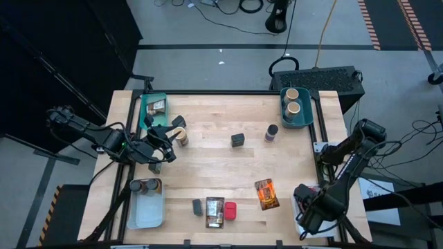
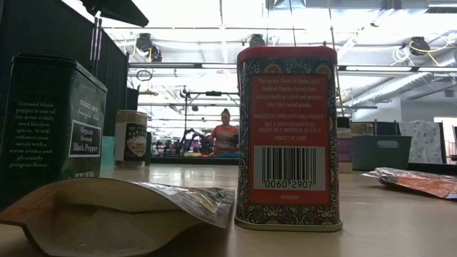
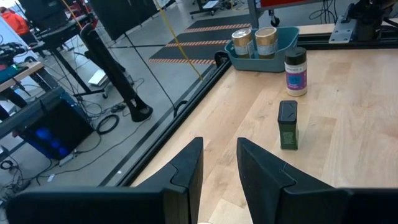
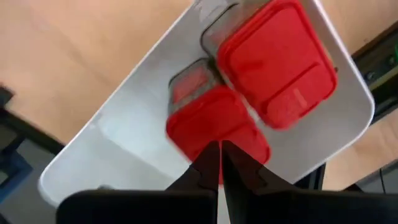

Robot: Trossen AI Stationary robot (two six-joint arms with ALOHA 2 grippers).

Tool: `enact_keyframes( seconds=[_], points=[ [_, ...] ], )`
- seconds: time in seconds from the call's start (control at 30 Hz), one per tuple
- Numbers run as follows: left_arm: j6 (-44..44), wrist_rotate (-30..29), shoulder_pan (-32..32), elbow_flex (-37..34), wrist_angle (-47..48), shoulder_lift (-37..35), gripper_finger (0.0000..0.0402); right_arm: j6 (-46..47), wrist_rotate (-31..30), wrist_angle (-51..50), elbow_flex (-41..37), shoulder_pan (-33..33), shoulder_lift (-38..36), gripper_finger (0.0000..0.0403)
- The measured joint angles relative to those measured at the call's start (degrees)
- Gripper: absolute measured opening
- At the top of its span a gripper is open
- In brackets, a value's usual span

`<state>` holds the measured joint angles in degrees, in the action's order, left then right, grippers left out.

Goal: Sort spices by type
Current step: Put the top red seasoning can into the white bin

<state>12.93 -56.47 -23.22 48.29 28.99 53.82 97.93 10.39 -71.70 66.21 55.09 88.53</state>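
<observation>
Your pale wooden bench [image 1: 208,173] sits on grey floor strewn with cables, and a person sits far back in the room. Spices lie scattered: a dark tin [image 1: 238,140] mid-bench, an orange packet [image 1: 266,194] and a red tin [image 1: 230,210] near the front edge. Your left pincer [image 1: 168,128] stands slightly parted over the left edge beside a tan cylinder [image 1: 181,136], holding nothing, arm reaching in high. Your right pincer [image 4: 219,163] is closed and empty above two red tins [image 4: 249,93] in a white bin [image 4: 112,143], arm folded at the right corner.
</observation>
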Motion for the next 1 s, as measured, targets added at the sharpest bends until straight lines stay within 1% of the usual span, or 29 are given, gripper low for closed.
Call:
enact_keyframes(
  seconds=[0.17,0.27,0.47,0.8,0.9,1.0],
  points=[
    [0.0,0.0,0.0,0.0,0.0,0.0,0.0100,-0.6,0.1,0.1,-0.5,-0.4,0.0,0.0000],
    [0.0,0.0,0.0,0.0,0.0,0.0,0.0100,-1.5,-0.3,1.9,-0.5,-0.4,0.0,0.0000],
    [-0.3,0.0,0.0,0.0,0.0,0.0,0.0100,-1.5,-3.3,2.6,-0.5,-0.4,0.0,0.0000],
    [-0.3,0.0,0.0,0.0,0.0,0.0,0.0100,-1.3,-3.3,2.5,-0.5,-0.4,0.0,0.0000],
    [-0.3,0.0,0.0,0.0,0.0,0.0,0.0100,-1.4,-4.4,2.6,-0.5,-0.4,0.6,0.0000],
    [-0.3,0.0,0.0,0.0,0.0,0.0,0.0100,-3.0,-4.5,3.6,-0.4,-0.4,1.3,0.0000]
  ],
)
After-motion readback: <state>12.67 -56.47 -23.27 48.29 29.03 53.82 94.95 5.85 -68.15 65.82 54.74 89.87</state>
